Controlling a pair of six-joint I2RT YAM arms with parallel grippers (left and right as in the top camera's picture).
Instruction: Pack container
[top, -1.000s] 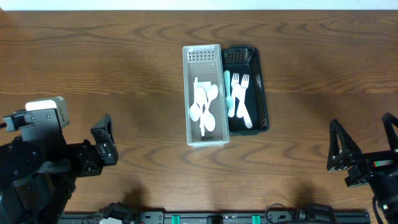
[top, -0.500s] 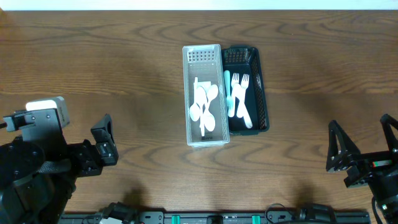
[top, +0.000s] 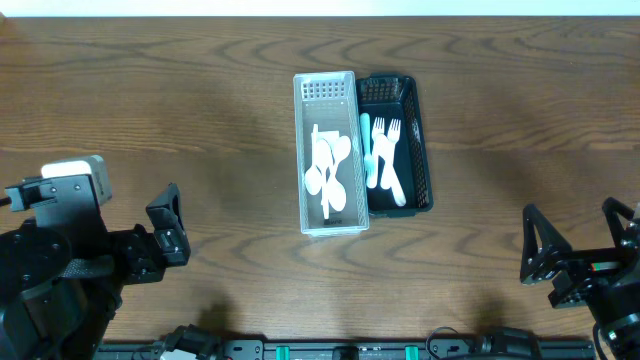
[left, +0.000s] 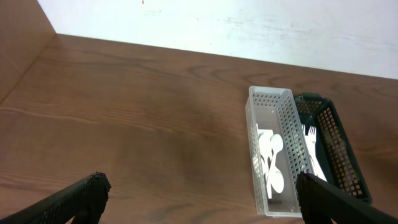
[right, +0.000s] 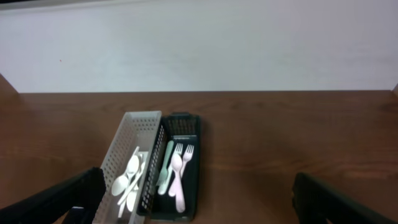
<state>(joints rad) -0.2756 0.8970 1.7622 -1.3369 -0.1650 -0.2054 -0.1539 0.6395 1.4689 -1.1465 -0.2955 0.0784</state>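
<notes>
In the middle of the desk (top: 180, 90), a white slotted tray (top: 301, 150) of white spoons (top: 328, 172) sits touching a dark tray (top: 426, 140) holding forks (top: 391, 150). The left hand (top: 170, 228) and right hand (top: 578, 240) hang near the front edge, well apart from both trays, each spread wide and empty.

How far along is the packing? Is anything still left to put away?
It looks about finished. Done: white spoons lie in the white basket, forks and a teal utensil in the dark basket beside it. In hand: nothing; left gripper and right gripper are both open. Left: I see no loose cutlery on the table.
</notes>
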